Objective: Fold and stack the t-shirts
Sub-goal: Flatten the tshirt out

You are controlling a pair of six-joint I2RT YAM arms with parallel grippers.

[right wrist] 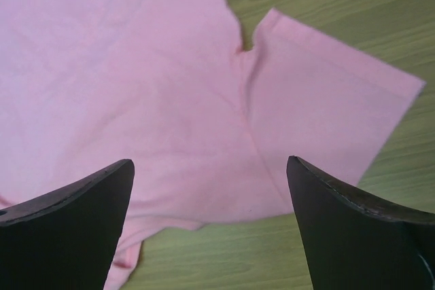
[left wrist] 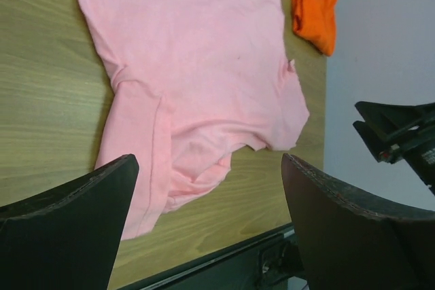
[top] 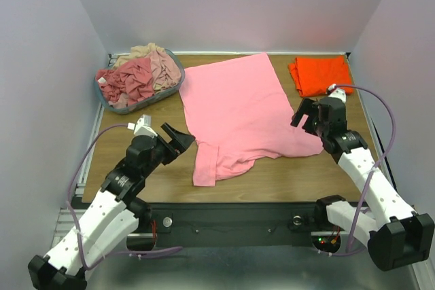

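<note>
A light pink t-shirt (top: 238, 110) lies spread flat on the wooden table, its collar end bunched toward the near edge (left wrist: 197, 100) (right wrist: 170, 100). A folded bright orange t-shirt (top: 319, 74) (left wrist: 314, 5) rests at the back right. Dusty rose and beige t-shirts (top: 139, 76) are heaped in the basket. My left gripper (top: 178, 140) hovers open just left of the pink shirt's near left sleeve, nothing between its fingers. My right gripper (top: 307, 115) hangs open above the shirt's right sleeve (right wrist: 326, 93), empty.
The grey-blue oval basket (top: 172, 88) stands at the back left. Bare wood (top: 285, 178) runs along the near edge in front of a black rail (top: 231, 219). White walls close in on both sides and the back.
</note>
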